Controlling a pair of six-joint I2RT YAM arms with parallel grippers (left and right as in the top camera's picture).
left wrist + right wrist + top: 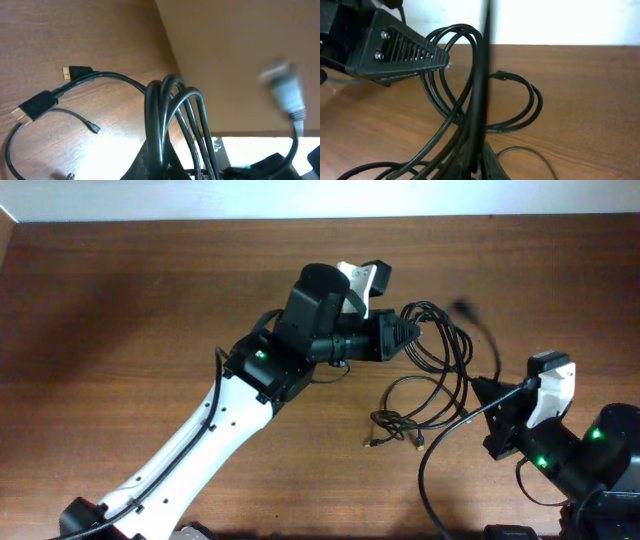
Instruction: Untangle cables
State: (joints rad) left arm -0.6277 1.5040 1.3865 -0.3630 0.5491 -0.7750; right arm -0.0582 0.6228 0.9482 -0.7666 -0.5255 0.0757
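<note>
Several thin black cables (154, 120) sit right of centre on the counter (150, 300), bunched in loops between the two arms. The upper loops are lifted and the lower ones trail down toward you. Three plug ends (378, 442) lie flat on the wood at the near end of the tangle, close together but loose. One more plug (285, 90) shows in the left wrist view, blurred, on the cable end held up by the right gripper.

Edges and room: the back edge of the counter, under a pale wall strip, is near the top loops. You have wide bare wood to the left and behind the left arm. On the right the space is tight, because the right arm's body sits just beside the tangle.

In the way: the right arm's own thicker black wire (428, 470) curves down just beside the loose plug ends.

Left gripper (408, 332): closed on a bundle of strands at the top of the tangle. In its wrist view they rise in a tight arch from between the fingers.

Right gripper (480, 388): fully closed at the tangle's right edge. One loose cable end sticks straight up from its fingers in its wrist view, so it has a cable pinched.
</note>
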